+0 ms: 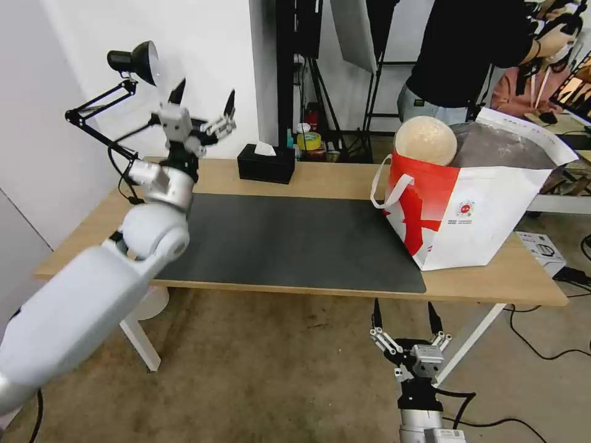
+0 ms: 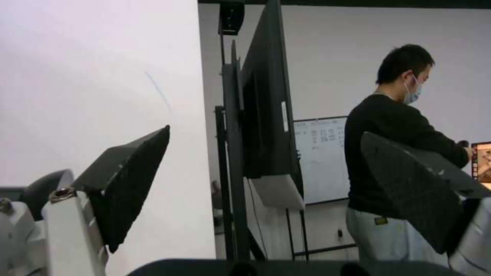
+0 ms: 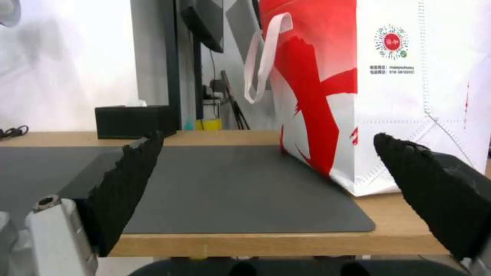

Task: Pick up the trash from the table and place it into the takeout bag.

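Observation:
The takeout bag [image 1: 474,215] stands on the right end of the table [image 1: 320,178], white and red with strap handles, and appears again at close range as the takeout bag [image 3: 378,88]. A beige bowl [image 1: 425,140] pokes out of its open top, tilted on edge. My left gripper [image 1: 203,101] is raised high above the table's far left corner, open and empty, with its black fingers [image 2: 128,180] apart. My right gripper [image 1: 405,314] is held open in front of the table's front edge, facing the bag, its black fingers [image 3: 128,184] spread with nothing between them.
A dark grey mat [image 1: 289,240] covers the table's middle. A black tissue box [image 1: 266,163] sits at the back edge and a black desk lamp [image 1: 132,61] rises at the far left. A person stands behind the bag. Cables and a box lie on the floor at right.

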Available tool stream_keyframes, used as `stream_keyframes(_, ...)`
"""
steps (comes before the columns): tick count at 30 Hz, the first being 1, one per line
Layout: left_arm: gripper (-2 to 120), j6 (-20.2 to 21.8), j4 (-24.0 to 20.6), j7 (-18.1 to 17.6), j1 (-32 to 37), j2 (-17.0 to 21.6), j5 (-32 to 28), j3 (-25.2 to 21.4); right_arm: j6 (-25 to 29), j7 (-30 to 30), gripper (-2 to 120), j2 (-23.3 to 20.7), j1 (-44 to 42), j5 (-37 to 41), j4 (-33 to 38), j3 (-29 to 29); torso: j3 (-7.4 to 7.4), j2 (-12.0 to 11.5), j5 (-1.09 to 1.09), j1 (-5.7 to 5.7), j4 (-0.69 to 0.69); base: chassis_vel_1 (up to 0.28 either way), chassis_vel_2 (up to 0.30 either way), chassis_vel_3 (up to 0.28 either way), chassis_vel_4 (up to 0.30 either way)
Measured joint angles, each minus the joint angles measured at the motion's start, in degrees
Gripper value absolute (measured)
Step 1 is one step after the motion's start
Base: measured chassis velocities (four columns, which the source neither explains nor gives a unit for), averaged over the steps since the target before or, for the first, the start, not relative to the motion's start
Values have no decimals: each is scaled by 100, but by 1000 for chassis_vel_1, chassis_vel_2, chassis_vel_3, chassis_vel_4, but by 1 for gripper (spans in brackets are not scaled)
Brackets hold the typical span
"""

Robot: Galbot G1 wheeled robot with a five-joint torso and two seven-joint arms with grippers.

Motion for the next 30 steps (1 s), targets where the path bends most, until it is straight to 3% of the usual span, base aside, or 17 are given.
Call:
stream_keyframes(6, 100, 11, -624, -164, 1164, 135, 208, -617, 0, 0, 100, -1, 1, 0, 0, 0, 0, 0, 0, -1, 3, 0, 0, 0, 0)
stream_keyframes(13, 100, 8, -1134, -344, 2334, -42, 546, -833, 0, 0, 100, -1, 0, 0, 0, 0, 0, 0, 2, 0, -1, 0, 0, 0, 0)
stream_keyframes(23, 100, -4, -1463, -519, 3536, -483, 878, -865, 0, 0, 100, -1, 0, 0, 0, 0, 0, 0, 2, 0, 0, 0, 0, 0, 0)
stream_keyframes(30, 100, -206, -1453, -408, 4136, -720, 1165, -874, 0, 0, 100, -1, 0, 0, 0, 0, 0, 0, 1, 0, 1, 0, 0, 0, 0)
